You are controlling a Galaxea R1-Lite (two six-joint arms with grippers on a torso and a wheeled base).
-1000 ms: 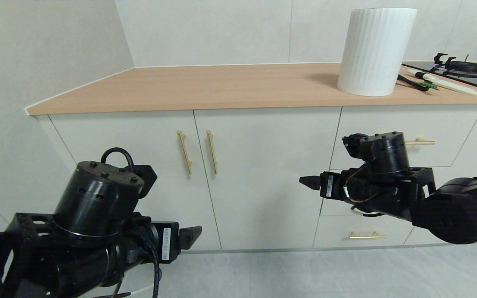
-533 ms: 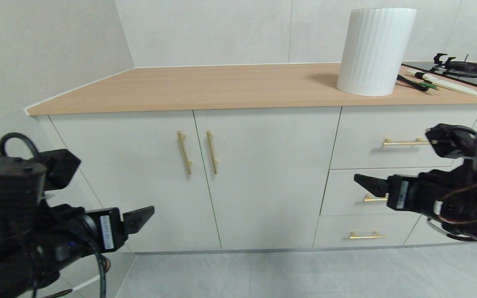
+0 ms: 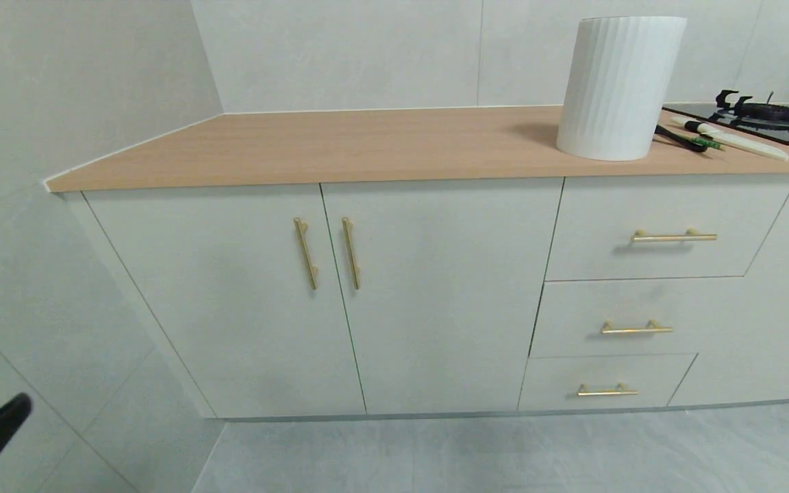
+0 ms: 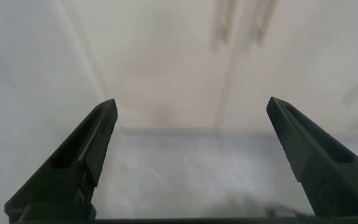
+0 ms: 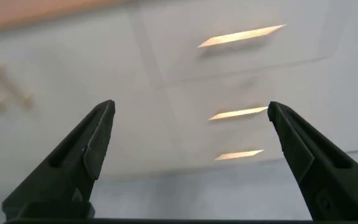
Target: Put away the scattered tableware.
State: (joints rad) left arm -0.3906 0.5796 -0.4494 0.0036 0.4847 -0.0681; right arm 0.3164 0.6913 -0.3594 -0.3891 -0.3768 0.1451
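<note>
While both arms sit low in front of the cabinets, the scattered tableware (image 3: 723, 137) is way up on the wooden table (image 3: 367, 144), at its right end. It's a few long pieces lying flat: a cream-coloured one (image 3: 737, 139), a black-handled one (image 3: 681, 138) and something thin and green (image 3: 708, 142) that's too small to identify. They lie just beside a tall white ribbed container (image 3: 620, 85), between it and the black stove burner (image 3: 771, 109). The left jaws are spread wide with nothing between them, facing the spot where the floor (image 3: 504, 452) meets the cabinet doors (image 3: 230, 294). The right jaws are wide apart too, holding nothing, and they look at the stack of three drawers (image 3: 627, 287) with gold handles (image 5: 241, 36). Both are well apart from the tableware.
</note>
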